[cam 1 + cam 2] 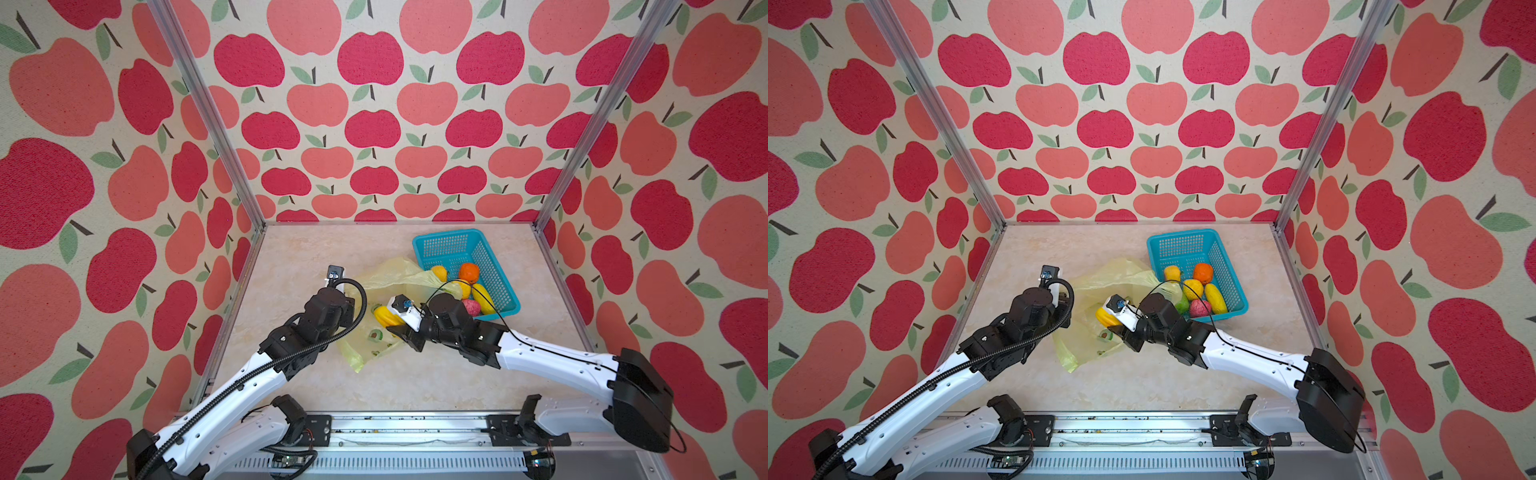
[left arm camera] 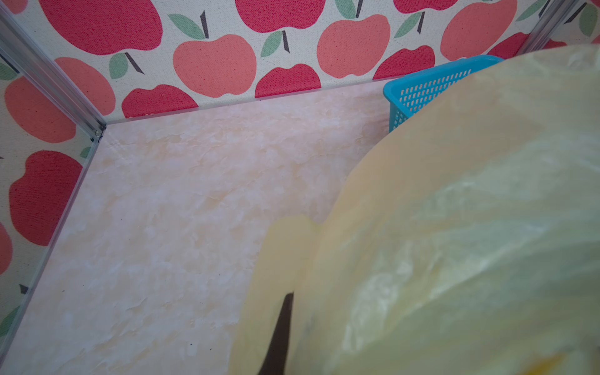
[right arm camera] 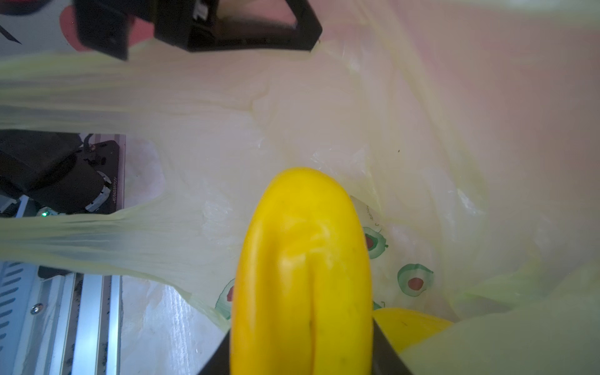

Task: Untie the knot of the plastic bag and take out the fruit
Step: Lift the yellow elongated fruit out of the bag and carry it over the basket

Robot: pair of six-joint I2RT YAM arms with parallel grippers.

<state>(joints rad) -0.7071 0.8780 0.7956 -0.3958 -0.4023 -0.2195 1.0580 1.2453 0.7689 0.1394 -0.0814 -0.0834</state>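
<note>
The plastic bag (image 1: 388, 272) (image 1: 1100, 276) lies crumpled mid-table with its mouth pulled open; no knot shows. My left gripper (image 1: 347, 291) (image 2: 292, 350) is shut on the bag's plastic at its left edge, and the film drapes over one dark finger (image 2: 279, 331). My right gripper (image 1: 392, 323) (image 3: 302, 350) reaches into the bag and is shut on a yellow elongated fruit (image 1: 384, 316) (image 1: 1105, 316) (image 3: 302, 259), one finger on each side. A second yellow fruit (image 3: 409, 324) lies beside it in the bag.
A teal basket (image 1: 449, 245) (image 1: 1183, 245) (image 2: 422, 87) stands at the back right, touching the bag. It holds an orange fruit (image 1: 469, 272), yellow ones (image 1: 484, 297), a bumpy pink one (image 1: 471, 306) and a green one (image 1: 1181, 305). Apple-print walls enclose the table.
</note>
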